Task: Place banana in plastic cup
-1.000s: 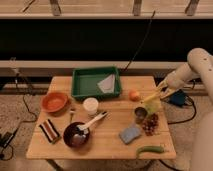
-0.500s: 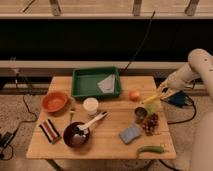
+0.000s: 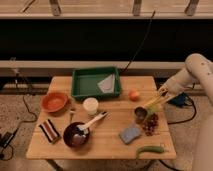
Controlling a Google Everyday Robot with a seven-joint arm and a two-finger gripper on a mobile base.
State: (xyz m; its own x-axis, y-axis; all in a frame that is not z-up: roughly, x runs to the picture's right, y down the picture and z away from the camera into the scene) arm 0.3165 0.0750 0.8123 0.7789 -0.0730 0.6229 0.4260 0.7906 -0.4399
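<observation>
Banana [image 3: 152, 101] shows as a small yellow streak slanting up toward the right, held at its upper end by the gripper [image 3: 162, 92] near the right edge of the wooden table [image 3: 107, 141], its lower end just over the pale green plastic cup [image 3: 153, 108]. Much of that cup is hidden behind the fruit and the dark metallic cup [image 3: 140, 114] standing beside it, so its rim is hard to make out, and whether the banana's tip touches it cannot be told. The claw is closed narrowly on the banana, though its fingertips blur into the yellow. The white arm [image 3: 192, 75] is cut off by the right border. Compared with half a second ago, the gripper and banana sit in nearly the same spot, any shift too slight to judge. Elsewhere stand a green tray [image 3: 79, 91], an orange bowl [image 3: 54, 101], a white cup [image 3: 90, 106], an orange fruit [image 3: 134, 95], a blue sponge [image 3: 130, 133] and a green vegetable [image 3: 150, 149].
</observation>
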